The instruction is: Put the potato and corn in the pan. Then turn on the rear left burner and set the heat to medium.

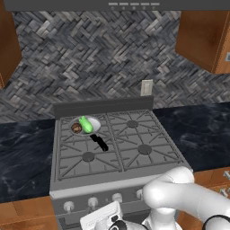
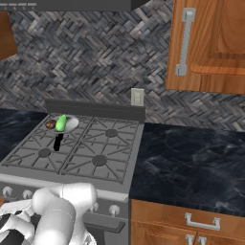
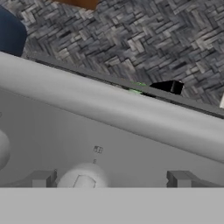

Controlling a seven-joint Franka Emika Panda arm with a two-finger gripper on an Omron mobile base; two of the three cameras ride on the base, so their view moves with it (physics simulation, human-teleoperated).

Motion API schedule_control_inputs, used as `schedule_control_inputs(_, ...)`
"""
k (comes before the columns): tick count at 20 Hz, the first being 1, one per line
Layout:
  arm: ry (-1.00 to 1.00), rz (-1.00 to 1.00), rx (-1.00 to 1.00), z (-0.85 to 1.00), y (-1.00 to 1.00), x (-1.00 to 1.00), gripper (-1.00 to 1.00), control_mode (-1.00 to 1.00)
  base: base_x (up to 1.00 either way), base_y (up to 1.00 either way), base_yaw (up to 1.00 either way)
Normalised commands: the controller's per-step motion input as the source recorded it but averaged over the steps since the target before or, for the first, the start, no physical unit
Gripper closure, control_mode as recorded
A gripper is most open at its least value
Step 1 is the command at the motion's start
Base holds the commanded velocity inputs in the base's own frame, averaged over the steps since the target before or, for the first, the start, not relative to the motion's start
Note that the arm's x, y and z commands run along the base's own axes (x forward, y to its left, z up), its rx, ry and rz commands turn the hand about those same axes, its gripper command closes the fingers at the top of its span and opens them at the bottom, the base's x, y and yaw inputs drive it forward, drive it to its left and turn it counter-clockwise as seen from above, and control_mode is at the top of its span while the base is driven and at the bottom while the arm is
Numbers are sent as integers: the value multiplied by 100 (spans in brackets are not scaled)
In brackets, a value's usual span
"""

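**Food loaded, burner knob left to turn**

Your first job looks finished: the potato (image 1: 76,128) and the corn (image 1: 86,124) both lie in the pan (image 1: 94,122), which sits on the rear left burner (image 1: 85,127), handle pointing forward. What's left for you is the heat. The gripper (image 3: 109,180) hangs low at the stove's front panel, fingers spread wide and holding nothing, right up against a knob (image 3: 84,177). I can't tell whether that knob serves the rear left burner.
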Motion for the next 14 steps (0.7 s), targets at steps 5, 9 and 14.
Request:
schedule_control_inputs(5,0,0,4,-25,16,26,-100,-100,0,0,0)
schedule_control_inputs(9,0,0,7,-36,21,0,-100,-100,0,0,0)
schedule_control_inputs(14,0,0,8,-39,14,0,-100,-100,0,0,0)
